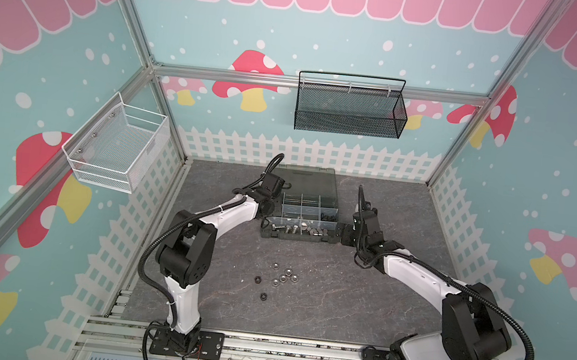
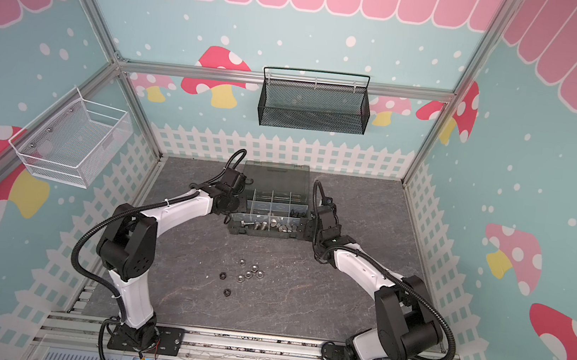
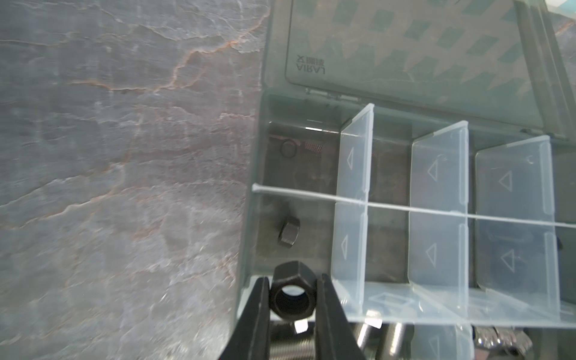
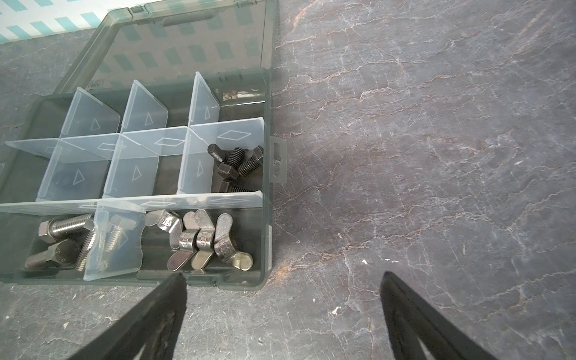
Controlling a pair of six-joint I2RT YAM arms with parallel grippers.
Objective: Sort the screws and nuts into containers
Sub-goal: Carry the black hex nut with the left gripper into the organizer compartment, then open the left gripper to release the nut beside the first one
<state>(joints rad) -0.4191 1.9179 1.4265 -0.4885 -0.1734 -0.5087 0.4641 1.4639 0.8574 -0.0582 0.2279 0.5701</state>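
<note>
A: What is held?
B: A black nut [image 3: 291,297] is gripped by the left claw [image 3: 294,280], lower centre, just inside the case [image 3: 246,249] wall. The right claw [image 4: 283,275] is spread wide over bare worktop [image 4: 436,156] beside it.
A: Writing?
B: Lettering on the lid [image 3: 420,37] is seen mirrored, unreadable.

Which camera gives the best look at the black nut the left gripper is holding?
The left wrist view: the black nut sits close up, clamped between the fingers of the left gripper, its hole facing the camera. In both top views it is too small to make out. The right wrist view misses it.
</note>
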